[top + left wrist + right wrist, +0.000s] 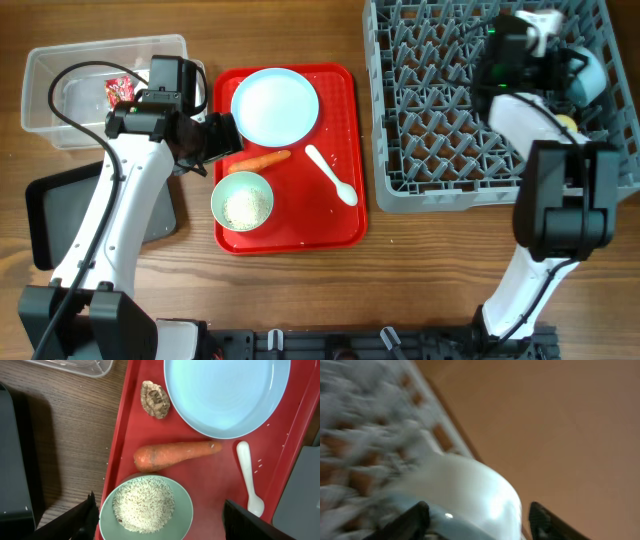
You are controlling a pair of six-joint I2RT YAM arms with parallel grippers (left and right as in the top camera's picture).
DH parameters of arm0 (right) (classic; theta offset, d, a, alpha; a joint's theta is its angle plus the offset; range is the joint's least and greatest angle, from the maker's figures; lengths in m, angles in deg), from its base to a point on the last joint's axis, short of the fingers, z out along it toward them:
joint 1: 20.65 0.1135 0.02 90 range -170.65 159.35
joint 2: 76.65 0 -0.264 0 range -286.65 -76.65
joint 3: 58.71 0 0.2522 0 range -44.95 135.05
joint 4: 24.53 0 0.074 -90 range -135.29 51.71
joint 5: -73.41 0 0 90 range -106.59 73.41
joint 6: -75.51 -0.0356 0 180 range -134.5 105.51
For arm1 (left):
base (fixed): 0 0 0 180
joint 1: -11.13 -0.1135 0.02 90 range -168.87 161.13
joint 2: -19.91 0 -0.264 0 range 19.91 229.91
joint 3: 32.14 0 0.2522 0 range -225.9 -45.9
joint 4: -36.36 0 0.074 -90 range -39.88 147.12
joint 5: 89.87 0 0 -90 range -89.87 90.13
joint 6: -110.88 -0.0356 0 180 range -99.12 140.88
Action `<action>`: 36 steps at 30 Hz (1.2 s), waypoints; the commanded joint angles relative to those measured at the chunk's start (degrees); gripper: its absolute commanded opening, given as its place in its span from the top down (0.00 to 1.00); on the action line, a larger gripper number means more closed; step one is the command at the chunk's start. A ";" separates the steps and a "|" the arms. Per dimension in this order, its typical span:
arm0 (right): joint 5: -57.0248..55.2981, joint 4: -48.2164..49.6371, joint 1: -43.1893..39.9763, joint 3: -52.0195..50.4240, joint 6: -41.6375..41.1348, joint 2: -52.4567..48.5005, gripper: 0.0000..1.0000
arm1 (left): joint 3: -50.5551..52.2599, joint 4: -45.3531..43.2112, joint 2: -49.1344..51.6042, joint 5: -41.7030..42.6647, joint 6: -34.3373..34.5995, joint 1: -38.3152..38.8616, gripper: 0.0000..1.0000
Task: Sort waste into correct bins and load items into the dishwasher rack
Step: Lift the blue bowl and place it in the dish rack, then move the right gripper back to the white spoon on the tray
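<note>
My left gripper (222, 135) (160, 522) is open, its fingers well above the red tray's left edge, near the pale green bowl (243, 201) (145, 507), which holds loose white rice (144, 502). On the red tray lie the orange carrot (262, 158) (175, 455), the brownish food lump (155, 399), the pale blue plate (275, 105) (225, 395) and the white spoon (332, 176) (248, 477). My right gripper (565, 65) (477, 520) is open around the pale blue bowl (588, 72) (465, 495) at the far right of the grey dishwasher rack (440, 150). The red wrapper (120, 90) lies in the clear tub (60, 70). No tissue shows.
The black tray (60, 210) sits front left, partly under my left arm. The red serving tray (340, 220) lies between the bins and the rack. A yellow cup (568, 122) shows in the rack beside my right arm. The right wrist view is blurred.
</note>
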 commanded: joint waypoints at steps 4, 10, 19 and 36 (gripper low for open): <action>3.37 -2.78 3.06 0.09 -0.66 2.69 0.25 | -0.46 0.24 -0.96 0.28 -0.26 -0.26 0.20; 20.76 -15.32 5.16 0.09 -8.20 13.16 0.24 | -0.46 0.24 -0.96 0.28 -0.26 -0.26 0.19; 78.53 -32.68 11.93 0.09 -18.58 25.73 0.24 | -0.46 0.22 -0.96 0.26 -0.26 -0.26 0.15; 75.49 -56.17 33.79 0.07 -18.53 19.34 0.21 | -0.46 0.26 -0.96 2.01 2.99 -7.93 0.09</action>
